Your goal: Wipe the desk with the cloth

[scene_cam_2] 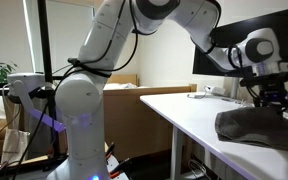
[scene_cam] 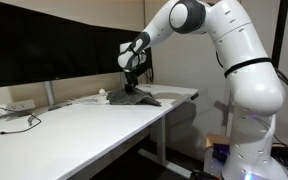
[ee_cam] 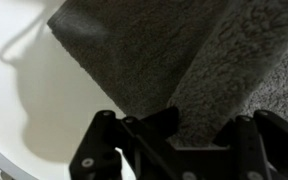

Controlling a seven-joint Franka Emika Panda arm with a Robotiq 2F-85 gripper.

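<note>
Cloth (scene_cam: 141, 97) is bunched up at the far end of the desk (scene_cam: 84, 130), near the corner and just in front of the dark monitor (scene_cam: 44, 45). In an exterior view its right part (scene_cam_2: 256, 125) runs off frame, so you can't see the full extent. The wrist view shows only grey pile (ee_cam: 154, 50) with one raised fold and a strip of white desk (ee_cam: 24, 100) at left; the cloth's other edges are cut off.

Your gripper (scene_cam: 132, 86) is down on top of the cloth, jaws together and pinching that fold (ee_cam: 196, 128). The tips are sunk in the pile, so the exact contact is hard to make out. In an exterior view the gripper (scene_cam_2: 274, 98) is dark against the monitor and shows little detail.

A thin black cable (scene_cam: 24, 123) lies well apart at the near end of the desk.
</note>
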